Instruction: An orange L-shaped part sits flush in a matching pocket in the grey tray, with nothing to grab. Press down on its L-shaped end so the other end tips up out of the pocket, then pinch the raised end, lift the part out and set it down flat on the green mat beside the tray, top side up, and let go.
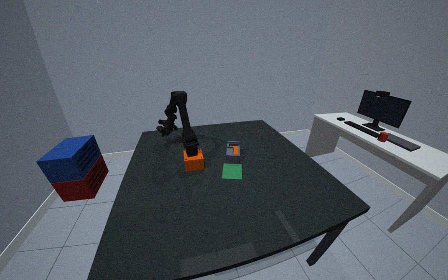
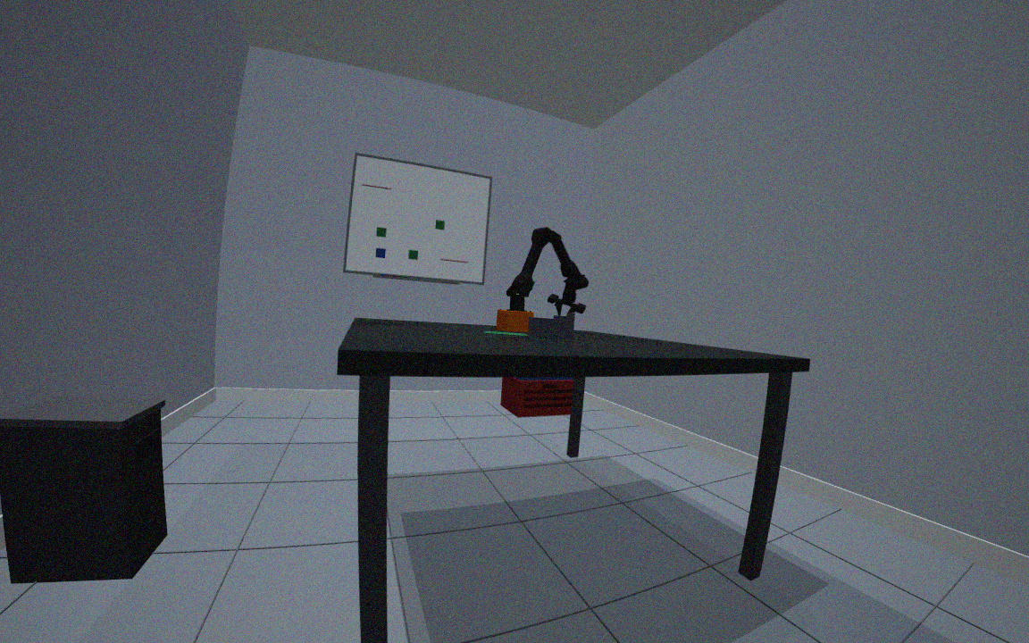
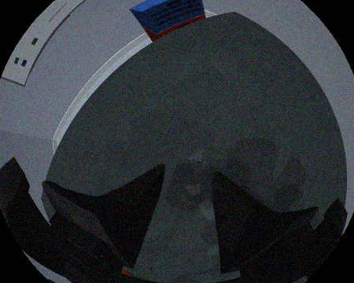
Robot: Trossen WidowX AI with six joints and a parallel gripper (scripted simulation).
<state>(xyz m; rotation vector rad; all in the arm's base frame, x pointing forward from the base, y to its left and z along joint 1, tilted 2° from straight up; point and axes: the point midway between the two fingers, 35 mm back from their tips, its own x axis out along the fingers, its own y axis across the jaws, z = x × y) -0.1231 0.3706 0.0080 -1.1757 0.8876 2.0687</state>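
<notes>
The orange L-shaped part (image 1: 235,149) lies in the pocket of the grey tray (image 1: 232,160) (image 2: 550,327). It looks level, but it is small there, and it does not show in the exterior view. The green mat (image 1: 231,171) (image 2: 506,332) lies flat on the near side of the tray in the top view, with no part on it. My gripper (image 3: 189,173) is partly open, with nothing between its fingers. In the top view it hangs above the table, far to the left of the tray and beyond the arm's base. Part, tray and mat are outside the wrist view.
The arm's orange base block (image 1: 194,163) (image 2: 514,321) stands on the dark table (image 1: 184,216) (image 2: 630,352), left of the tray and mat in the top view. A blue and red box stack (image 1: 73,168) stands beyond the table's left edge. A white desk (image 1: 392,146) with a monitor stands at the right.
</notes>
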